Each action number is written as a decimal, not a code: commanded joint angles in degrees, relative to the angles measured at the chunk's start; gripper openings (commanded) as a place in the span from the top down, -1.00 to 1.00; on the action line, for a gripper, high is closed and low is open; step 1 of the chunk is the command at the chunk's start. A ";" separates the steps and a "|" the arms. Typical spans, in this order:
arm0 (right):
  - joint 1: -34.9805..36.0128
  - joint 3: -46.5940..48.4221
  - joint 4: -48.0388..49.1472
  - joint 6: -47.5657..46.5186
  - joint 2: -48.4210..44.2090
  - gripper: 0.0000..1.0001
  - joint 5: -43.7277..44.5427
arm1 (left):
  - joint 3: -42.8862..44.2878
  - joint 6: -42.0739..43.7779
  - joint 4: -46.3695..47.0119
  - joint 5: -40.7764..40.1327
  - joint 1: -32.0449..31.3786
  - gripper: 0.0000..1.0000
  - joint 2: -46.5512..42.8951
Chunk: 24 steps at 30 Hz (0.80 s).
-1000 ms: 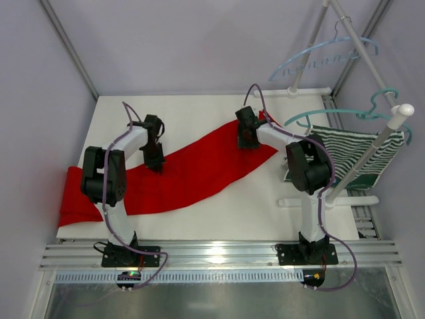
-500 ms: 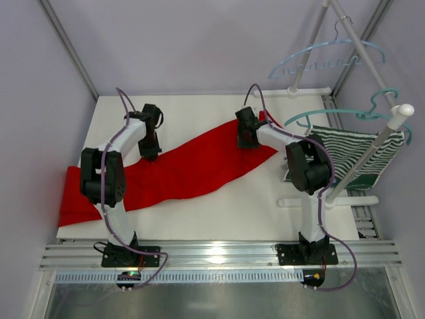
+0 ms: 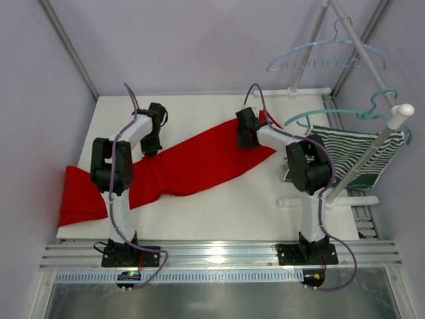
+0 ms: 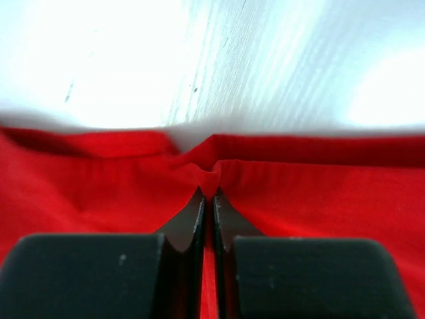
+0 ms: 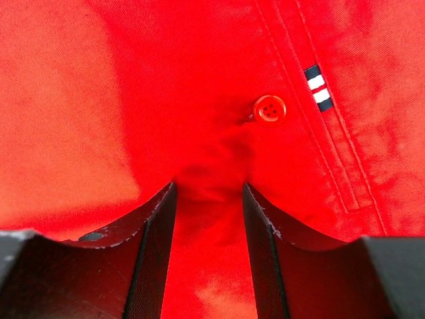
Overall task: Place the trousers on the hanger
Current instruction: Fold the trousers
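The trousers (image 3: 199,166) are seen in the overhead view spread flat on the white table (image 3: 232,212), running as a long red band from the lower left of the frame, where one end hangs over the table's left edge, up to the centre right. The left gripper (image 3: 151,147) is set down on the upper edge of the cloth, left of centre. In the left wrist view its fingertips (image 4: 197,203) are pressed almost together, and a small pinched ridge of red cloth is held between them right at the border of the garment, with bare table beyond. The right gripper (image 3: 246,138) is lowered onto the waistband end, right of centre. In the right wrist view its fingers (image 5: 159,219) are kept partly apart, and a wrinkled fold of the cloth lies in the gap between them. A red button (image 5: 269,109) and a small striped tab (image 5: 317,86) are visible just beyond the fingertips. The hanger (image 3: 325,56), pale blue, is hung on a slanted rack pole (image 3: 362,46) in the upper right of the frame, well apart from the trousers. A darker teal hanger (image 3: 345,114) is hung lower on the rack, with a green-and-white striped fabric bin standing below it.
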 commanded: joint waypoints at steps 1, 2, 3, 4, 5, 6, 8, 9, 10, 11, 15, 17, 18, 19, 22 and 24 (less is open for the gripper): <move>-1.55 -1.87 -1.77 -2.21 -0.76 0.04 2.51 | 0.12 2.42 -2.73 -9.88 1.69 0.92 4.08; -1.55 -1.87 -2.12 -2.38 -1.02 0.04 2.33 | 0.12 2.42 -2.72 -9.79 1.78 0.89 4.53; -1.46 -1.87 -2.30 -2.64 -1.29 0.04 1.81 | 0.47 2.33 -2.63 -9.70 1.95 0.85 5.06; -1.55 -1.87 -2.56 -2.82 -1.64 0.03 1.54 | 0.64 2.24 -2.55 -9.61 1.95 0.82 5.32; -1.46 -1.53 -2.74 -3.34 -2.51 0.03 1.10 | 0.91 2.07 -2.37 -9.18 2.56 0.77 5.85; -1.46 -1.26 -3.78 -3.70 -2.87 0.02 0.49 | 1.26 1.81 -2.20 -8.65 2.83 0.62 6.03; -1.38 -0.73 -5.28 -3.96 -4.44 -0.02 -0.13 | 2.22 1.63 -1.93 -6.10 3.88 0.47 6.55; -1.38 -0.82 -5.89 -3.79 -5.24 -0.04 -0.48 | 2.75 1.37 -2.28 -5.66 3.98 0.34 6.82; -1.20 -0.99 -6.25 -3.62 -5.94 -0.03 -1.35 | 4.23 1.02 -2.80 -5.48 3.98 0.28 7.17; -1.03 -2.13 -6.34 -3.27 -6.91 -0.04 -1.80 | 5.03 0.84 -4.37 -5.48 4.06 0.20 7.26; 0.38 -6.43 -5.29 -1.42 -12.96 -0.05 -4.61 | 6.97 0.57 -5.53 -6.53 2.84 -0.06 3.94; 1.52 -8.54 -4.94 -0.89 -14.56 -0.05 -5.84 | 7.32 0.83 -5.97 -8.28 1.35 -0.14 2.00; 1.96 -9.07 -4.93 -0.19 -15.87 -0.05 -6.19 | 7.33 0.84 -6.32 -8.82 0.82 -0.16 0.16; 2.49 -9.69 -4.85 0.08 -16.40 -0.04 -6.89 | 7.59 1.19 -6.59 -8.82 -0.14 -0.18 -0.82; 4.15 -12.85 -3.80 1.66 -18.43 -0.04 -8.22 | 6.89 1.63 -6.68 -8.56 -2.43 -0.22 -4.25; 4.95 -15.14 -2.48 2.36 -18.78 -0.04 -8.13 | 5.13 1.81 -6.15 -7.77 -3.14 -0.25 -5.39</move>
